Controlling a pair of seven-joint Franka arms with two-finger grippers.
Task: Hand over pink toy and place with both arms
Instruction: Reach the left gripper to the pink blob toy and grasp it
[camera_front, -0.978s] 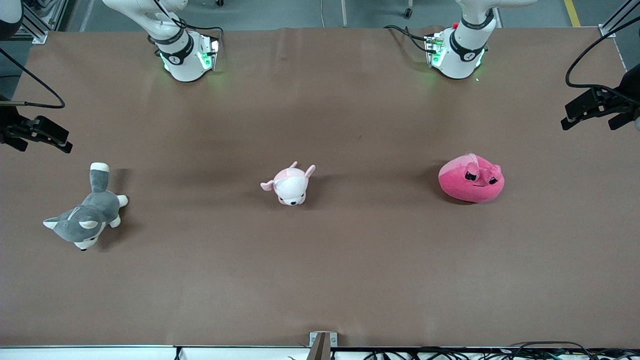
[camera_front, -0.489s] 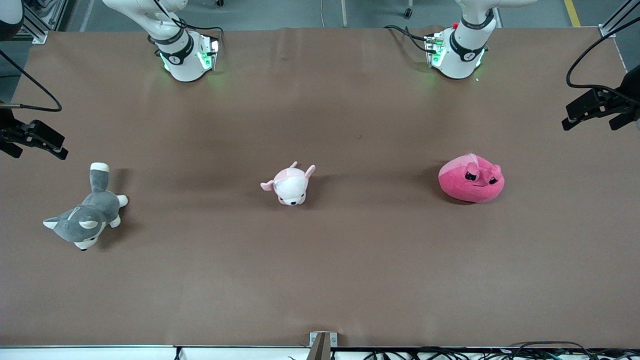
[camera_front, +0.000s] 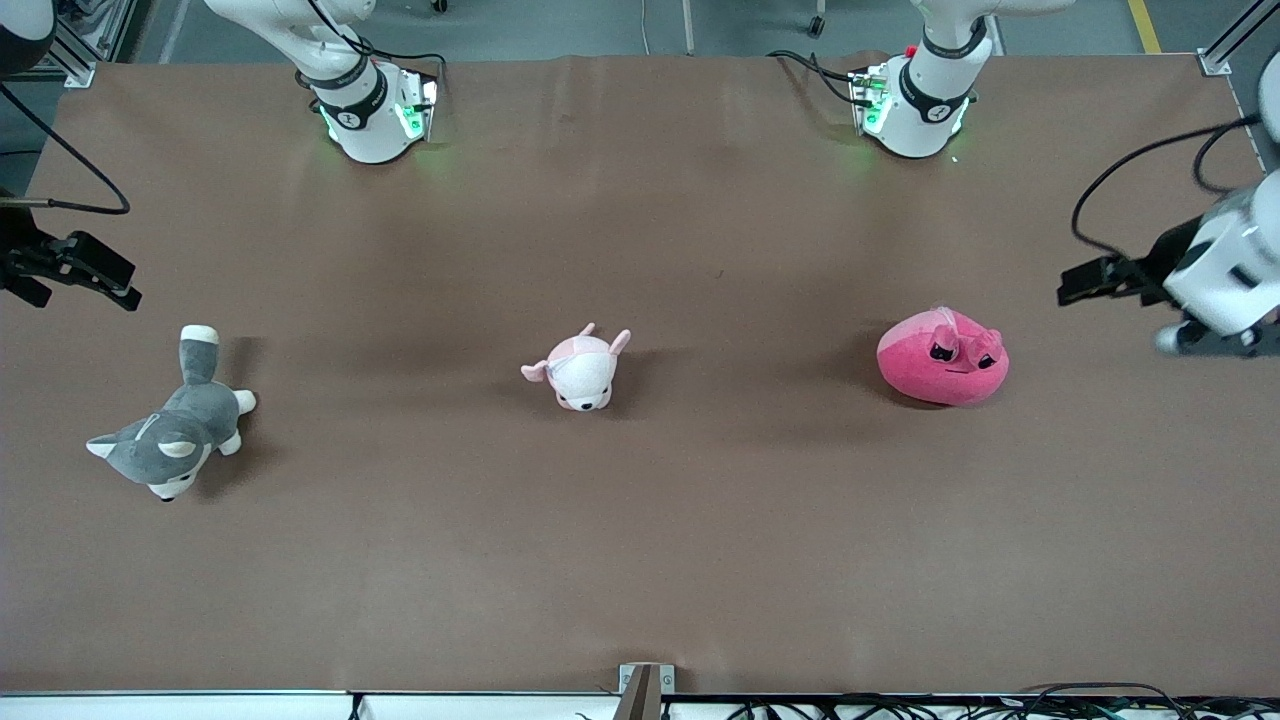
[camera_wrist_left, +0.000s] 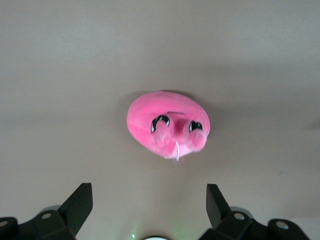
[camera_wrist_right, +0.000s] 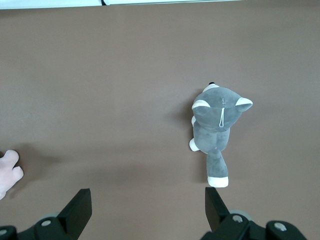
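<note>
Both arms are cut off by the front view's edges. The left gripper hangs above the left arm's end of the table, fingers spread wide, empty. The right gripper hangs above the other end, equally wide. The pink toy, a rounded plush blob, lies on the brown table toward the left arm's end; a fuzzy grey-and-white dog plush lies toward the right arm's end.

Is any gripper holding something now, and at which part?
Nothing is held. The left gripper and right gripper are open and empty; the pink toy lies on the table.
</note>
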